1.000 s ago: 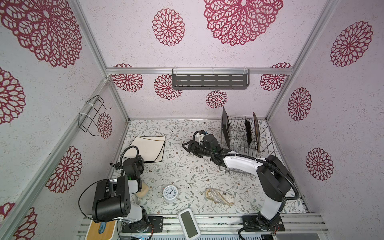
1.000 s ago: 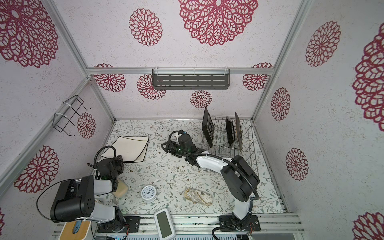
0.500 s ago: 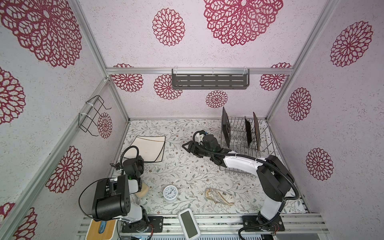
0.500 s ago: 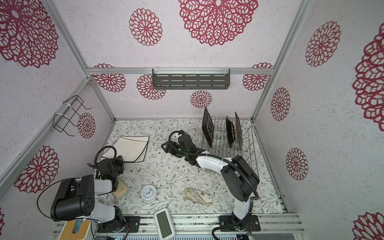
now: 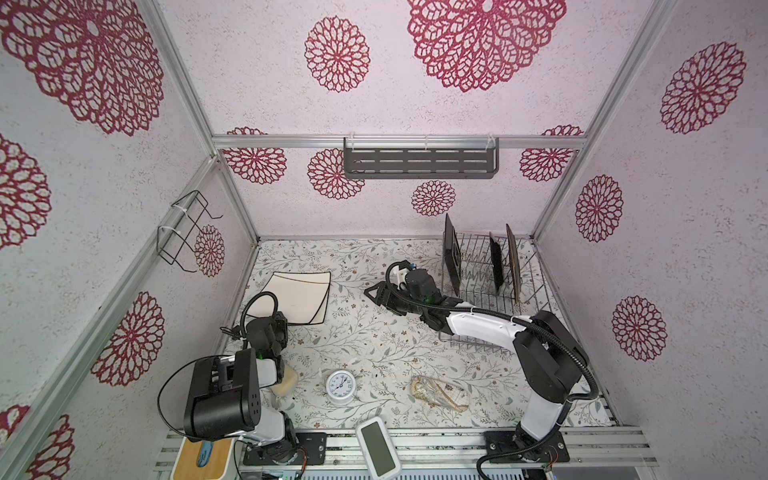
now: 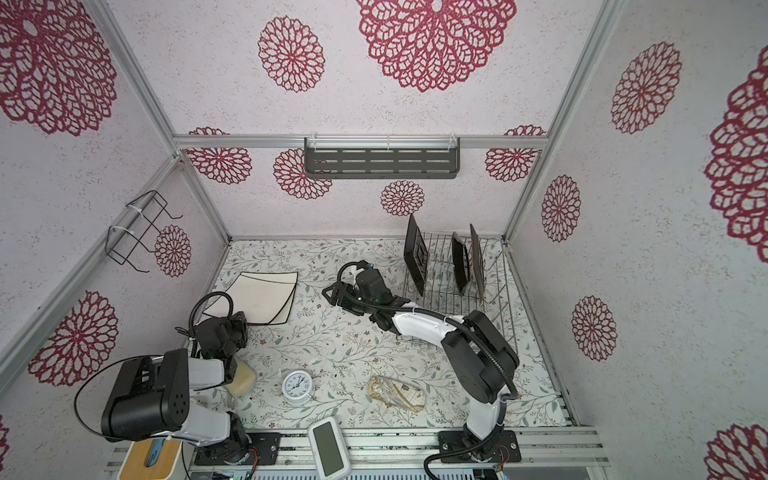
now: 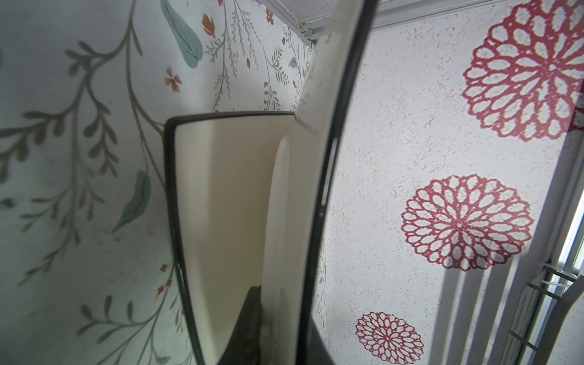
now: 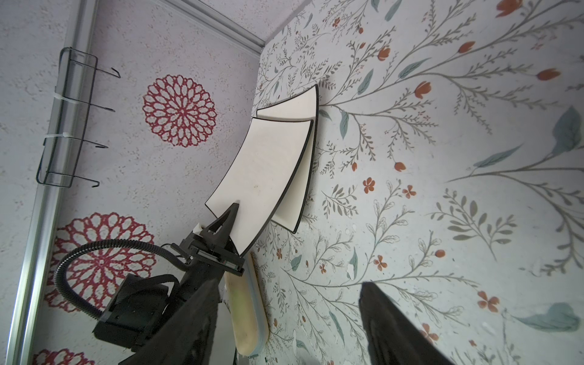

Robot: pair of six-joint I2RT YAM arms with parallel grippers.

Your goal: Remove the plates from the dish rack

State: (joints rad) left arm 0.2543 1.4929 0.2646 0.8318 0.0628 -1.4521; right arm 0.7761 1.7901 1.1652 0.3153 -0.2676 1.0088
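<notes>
The silver wire dish rack [image 5: 476, 257] stood in the back right corner of the floral-papered table [image 5: 374, 345]. It held three plates upright between its tines. One dark square plate [image 5: 452, 259] was at the rack's left end. A second dark plate [image 5: 496, 266] and a third dark plate [image 5: 513, 262] stood close together toward its right end.

Well to the left of the rack, a lower white square plate with a black rim [image 8: 303, 177] lay flat on the table. An upper white square plate with a black rim [image 8: 265, 170] was tilted over it. Whether the two touched could not be told.

In front of the rack and to its left lay a crumpled clear patterned bag [image 5: 438, 395]. A small round white clock [image 5: 340, 384] and a beige oblong block [image 5: 288, 380] lay farther left again. The right arm's white link [image 5: 482, 328] crossed above the rack's front left corner in both top views.

The left gripper [image 8: 234, 212] had its jaws clamped on the near corner of the upper white plate, far left of the rack. The right gripper [image 5: 371, 293] hung just left of the rack. Its jaws were spread wide, holding nothing and touching nothing.
</notes>
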